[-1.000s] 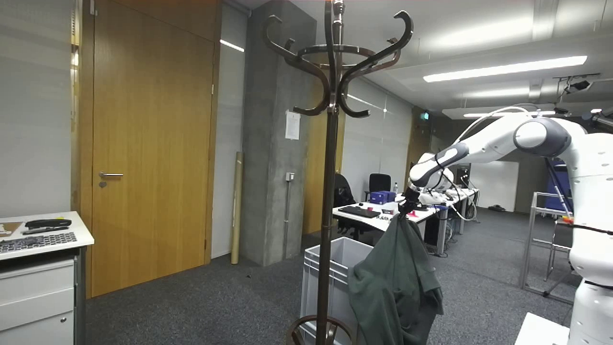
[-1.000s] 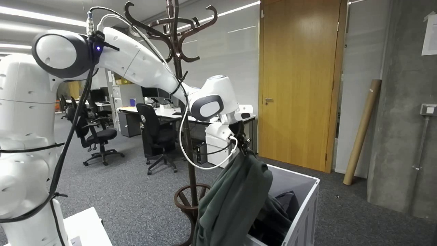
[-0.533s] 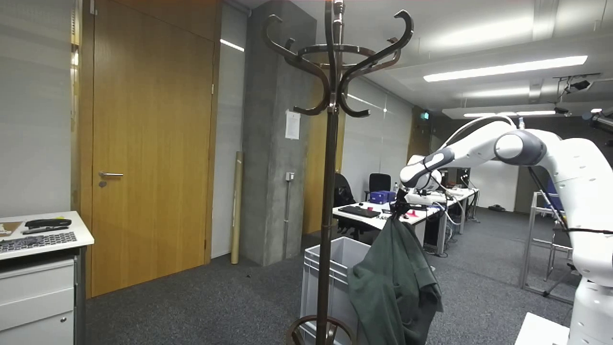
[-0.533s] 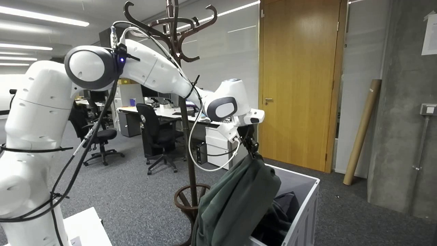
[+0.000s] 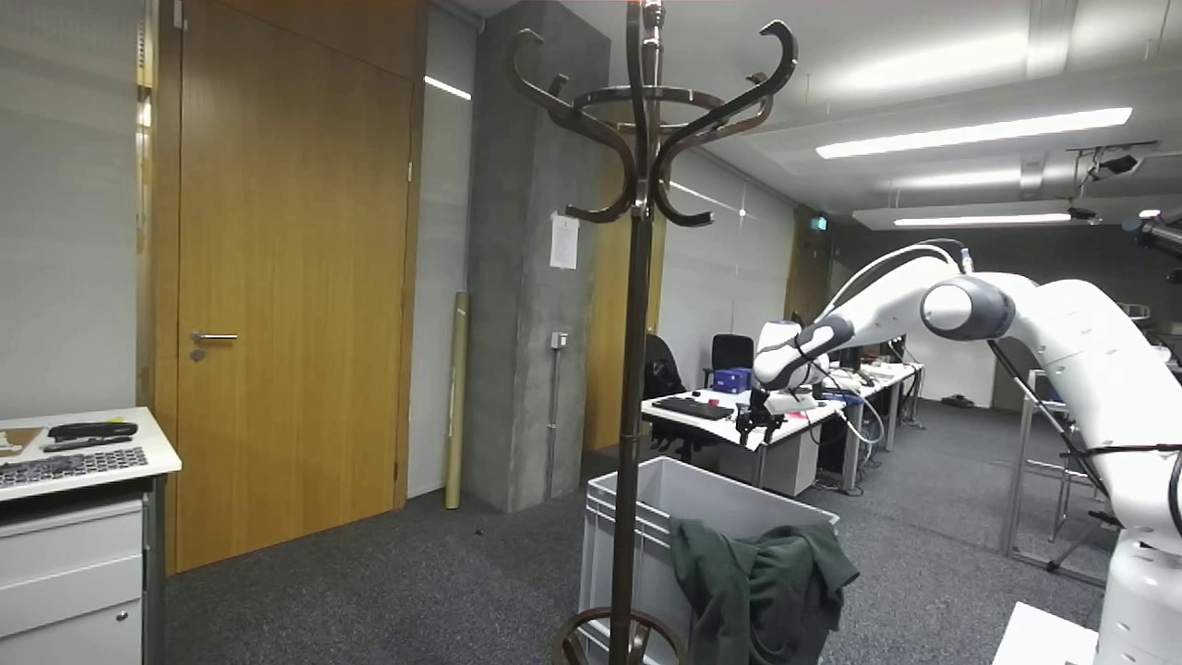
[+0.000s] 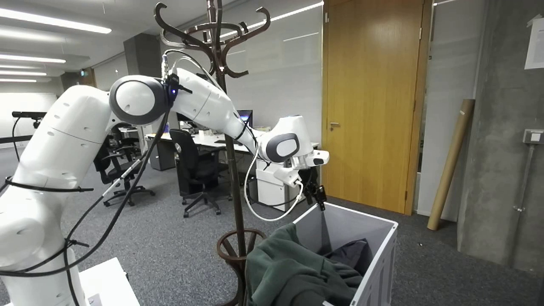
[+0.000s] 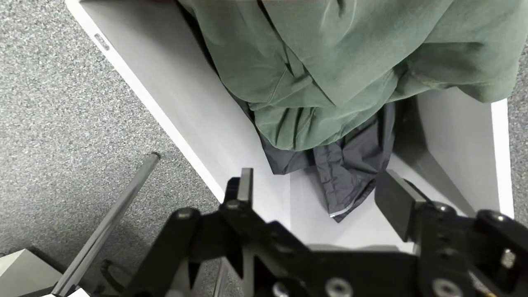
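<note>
The black hand (image 7: 318, 194), spread wide, hangs over the grey rectangular plastic crate (image 6: 353, 223), apart from the dark green cloth garment (image 6: 293, 259) slumped inside it and across the rim, atop black fabric (image 7: 359, 161); print on the white paper sheet (image 5: 564, 241) is illegibly small

The place where you work is an office, quite large and open. In an exterior view you can see a white desk (image 6: 208, 142), a black swivel chair (image 6: 187, 155) close to it, and a lit monitor (image 6: 245, 117). You find also a drawer cabinet (image 5: 69, 573), and underfoot there is a grey carpet (image 5: 369, 591). Above, long strip lights (image 5: 974, 133) shine white. In both exterior views you notice a coat stand (image 5: 635, 351), a wooden door (image 5: 295, 277) and a concrete pillar (image 5: 503, 277), on which a sheet of paper (image 5: 564, 242) is fixed.
</note>
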`<state>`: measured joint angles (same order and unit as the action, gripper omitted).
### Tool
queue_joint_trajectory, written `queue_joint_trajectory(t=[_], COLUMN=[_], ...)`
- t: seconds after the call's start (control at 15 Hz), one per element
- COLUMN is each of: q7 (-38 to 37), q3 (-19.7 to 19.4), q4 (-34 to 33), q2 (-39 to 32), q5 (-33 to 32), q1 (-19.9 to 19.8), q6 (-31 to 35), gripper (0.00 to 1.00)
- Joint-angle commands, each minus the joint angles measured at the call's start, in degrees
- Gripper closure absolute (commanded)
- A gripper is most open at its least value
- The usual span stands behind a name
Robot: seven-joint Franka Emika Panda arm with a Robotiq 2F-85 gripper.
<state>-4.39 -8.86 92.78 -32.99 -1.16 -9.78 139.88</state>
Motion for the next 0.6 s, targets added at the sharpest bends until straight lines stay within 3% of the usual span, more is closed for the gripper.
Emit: queue_joint_trajectory(t=[0.0, 0.53], q7=[2.02, 4.01], q3=[-0.44, -1.04], q4=[6.97, 27.91], q2=[3.8, 13.86], q5=[-3.46, -8.14], q1=[1.6, 2.93], q6=[-0.05, -2.11], gripper=[0.0, 0.0])
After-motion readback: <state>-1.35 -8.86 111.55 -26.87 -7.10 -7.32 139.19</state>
